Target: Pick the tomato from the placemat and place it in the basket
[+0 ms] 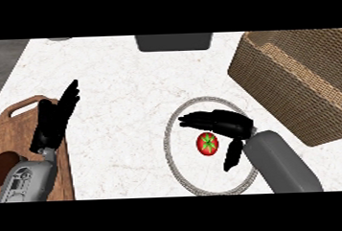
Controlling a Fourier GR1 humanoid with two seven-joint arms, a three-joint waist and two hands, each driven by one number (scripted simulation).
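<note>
The tomato [207,143] lies on the round placemat [177,158], a white disc with a grey rim, toward the tabletop's [124,119] near edge and right of its middle. The right hand [220,123] hangs over the mat's far half, fingers [195,120] nearly straight and pointing left just beyond the tomato, thumb [232,156] hanging down at its right side; there is a visible gap on both sides, so the hand is half-cupped round it without pinching it. The woven basket [285,80] stands at the right edge, near the far right corner, its near wall just beside the mat's rim. Bare white tabletop spreads left of the mat and toward the far edge. At the left edge lies a wooden cutting board [12,135]; over it the left hand [57,116] rests, fingers straight and together, pointing away. A dark grey object [175,41] sits at the far edge.
</note>
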